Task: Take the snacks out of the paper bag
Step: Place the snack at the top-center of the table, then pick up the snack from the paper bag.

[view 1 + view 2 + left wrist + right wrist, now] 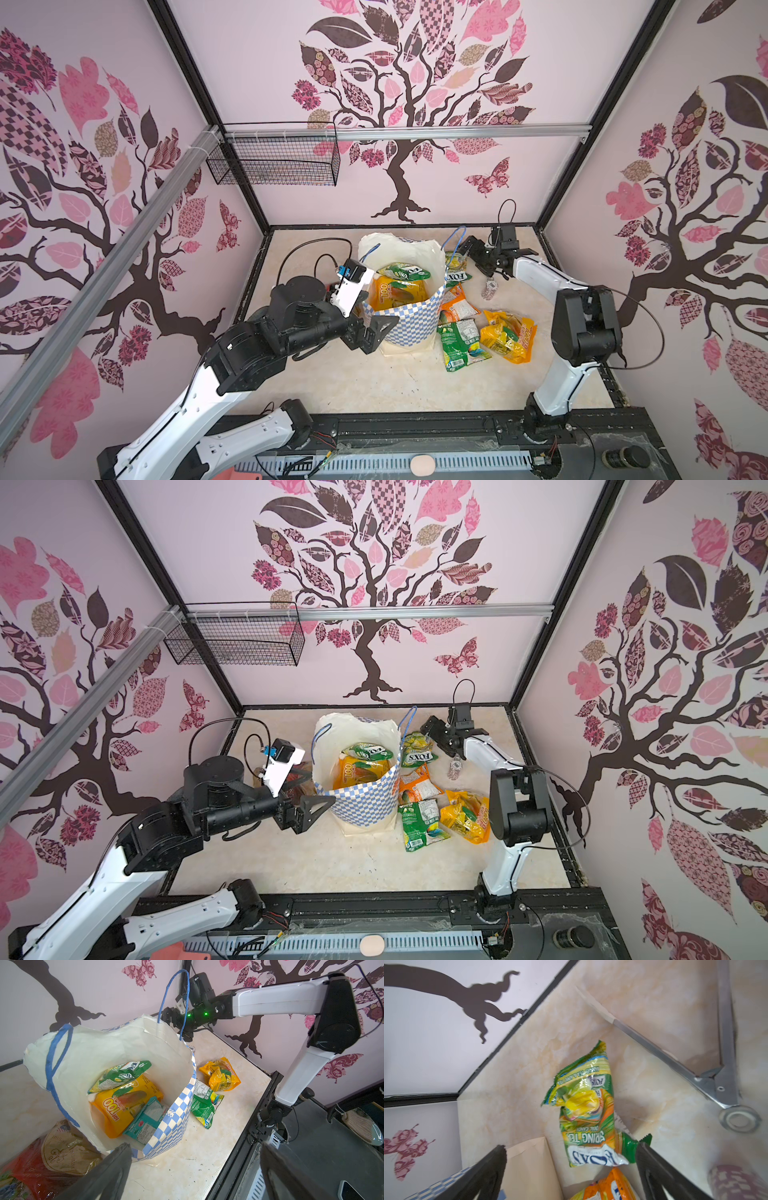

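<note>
Visibly, three snacks [124, 1103] in paper bag [175, 1108], five outside.

Lighting: bright, even, diffuse; shadows faint. Both top views: sharp, bowed at edges. Right wrist view: thin silver metal tongs [675, 1064] blurred. Left wrist view: sheen on brown-red crinkly packet [52, 1157].

Pink tree-patterned walls [257, 62] enclose a cream marbled tabletop [374, 382]; a wire basket [274, 162] hangs.

Eight snacks [126, 1103] (three bagged), one bag [172, 1118]
</note>
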